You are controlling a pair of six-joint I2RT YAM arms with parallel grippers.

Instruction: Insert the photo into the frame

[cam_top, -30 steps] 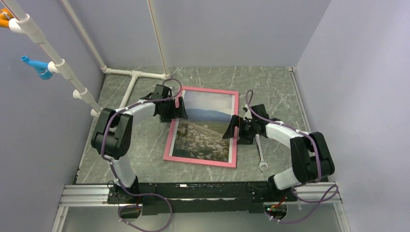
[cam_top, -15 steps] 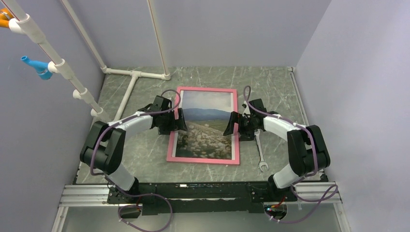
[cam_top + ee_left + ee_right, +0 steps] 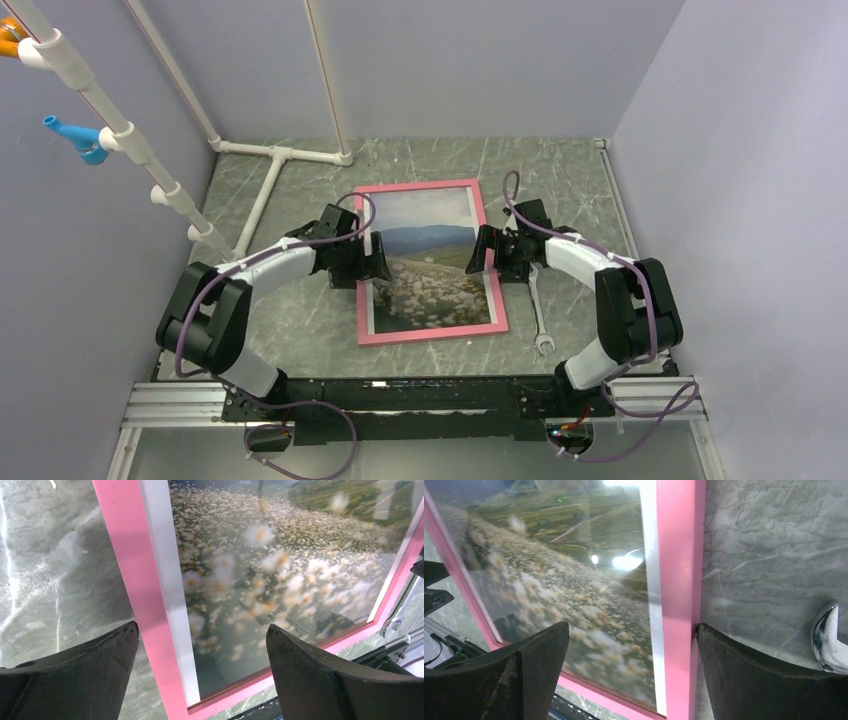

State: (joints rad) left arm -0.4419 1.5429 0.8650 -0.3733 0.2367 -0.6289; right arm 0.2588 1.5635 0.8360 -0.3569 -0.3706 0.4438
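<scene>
Pink frame [image 3: 430, 335] lies flat, long axis running away from you; your left hand [image 3: 374, 262] and right hand [image 3: 483, 252], both spread wide, empty, straddle its opposite long edges.

We find the frame [image 3: 432, 333] smooth and pink with a slight sheen; its material we cannot tell. The photo [image 3: 432, 285] presents a glossy, light-reflecting face. The table [image 3: 580, 180] shows a smooth grey-green marble-look top. The wrench [image 3: 537, 312] is bright polished metal. The fingers [image 3: 70, 680] of the left gripper [image 3: 201, 630] and right gripper [image 3: 631, 626] appear matt black plastic.
</scene>
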